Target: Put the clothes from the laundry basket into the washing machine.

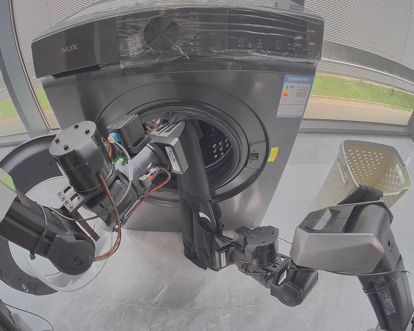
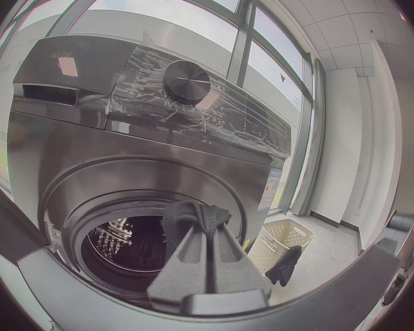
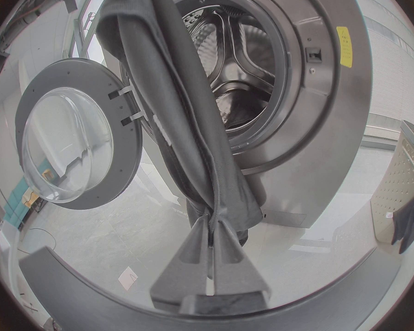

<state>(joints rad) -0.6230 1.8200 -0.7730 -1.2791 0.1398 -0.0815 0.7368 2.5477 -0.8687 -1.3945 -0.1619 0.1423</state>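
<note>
A long dark grey garment (image 1: 195,194) hangs in front of the washing machine (image 1: 244,97), stretched between both grippers. My left gripper (image 1: 181,127) is shut on its upper end at the top of the drum opening (image 1: 218,150); the bunched cloth (image 2: 195,214) sits at the fingertips (image 2: 206,233). My right gripper (image 1: 216,249) is shut on the lower end of the garment (image 3: 193,129) near the floor, below the opening. The cream laundry basket (image 1: 365,168) stands on the floor to the right, with another dark piece of clothing (image 2: 284,266) draped over its rim.
The round glass door (image 3: 73,134) is swung wide open to the left of the machine. The steel drum (image 3: 234,70) holds some dark cloth at its bottom. Grey tiled floor (image 1: 170,276) lies before the machine, with windows behind.
</note>
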